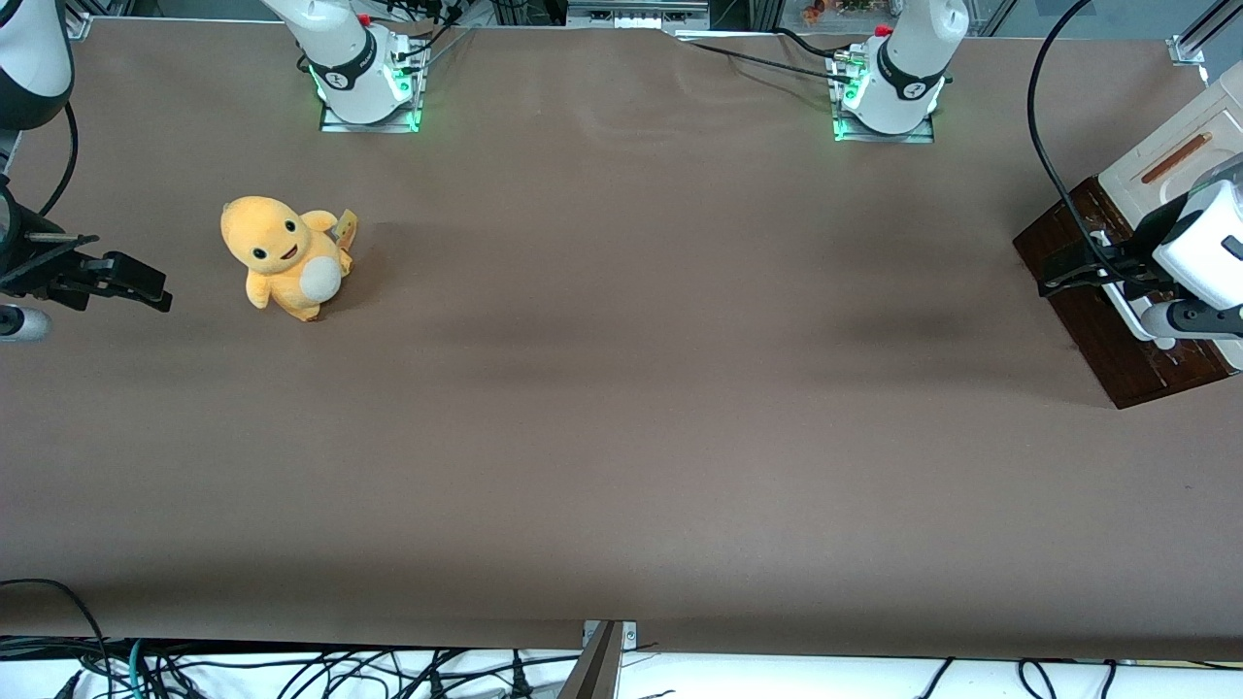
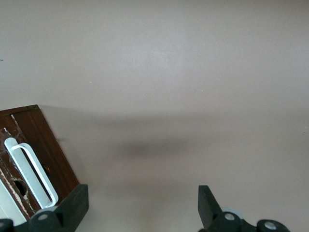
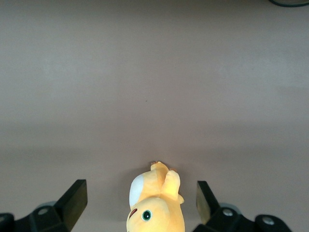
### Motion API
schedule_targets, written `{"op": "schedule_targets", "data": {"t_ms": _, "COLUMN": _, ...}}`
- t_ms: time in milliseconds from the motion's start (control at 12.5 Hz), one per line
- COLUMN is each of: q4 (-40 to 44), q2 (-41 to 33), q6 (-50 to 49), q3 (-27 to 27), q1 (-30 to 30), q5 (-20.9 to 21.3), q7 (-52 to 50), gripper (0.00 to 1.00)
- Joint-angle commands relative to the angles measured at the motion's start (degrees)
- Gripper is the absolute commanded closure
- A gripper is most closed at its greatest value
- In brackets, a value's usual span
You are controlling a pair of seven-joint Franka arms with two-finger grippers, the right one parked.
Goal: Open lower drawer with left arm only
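Observation:
The lower drawer (image 1: pixel 1092 325) shows its dark brown wooden front and white bar handle (image 1: pixel 1126 309) at the working arm's end of the table. My left gripper (image 1: pixel 1058 272) hangs just in front of that drawer front, close to the handle. In the left wrist view the gripper (image 2: pixel 143 195) is open wide with only bare table between its fingers (image 2: pixel 77 203). There the drawer front (image 2: pixel 46 145) and its handle (image 2: pixel 29 169) lie beside one finger, outside the gap. I cannot tell whether that finger touches the wood.
Above the drawer is a cream-white panel (image 1: pixel 1170 155) with a thin brown slot handle. An orange plush toy (image 1: pixel 282 257) sits toward the parked arm's end of the table. Both arm bases (image 1: pixel 889 92) stand along the table edge farthest from the front camera.

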Motion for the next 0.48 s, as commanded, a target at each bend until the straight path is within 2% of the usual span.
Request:
{"op": "schedule_targets", "data": {"t_ms": 0, "q4": -0.8, "q2": -0.8, "q6": 0.5, "q3": -0.2, "q1": 0.3, "q5": 1.6, "q7": -0.2, "gripper": 0.00}}
{"op": "schedule_targets", "data": {"t_ms": 400, "q4": -0.7, "q2": -0.8, "q6": 0.3, "q3": -0.5, "q1": -0.4, "q5": 1.5, "q7": -0.3, "gripper": 0.00}}
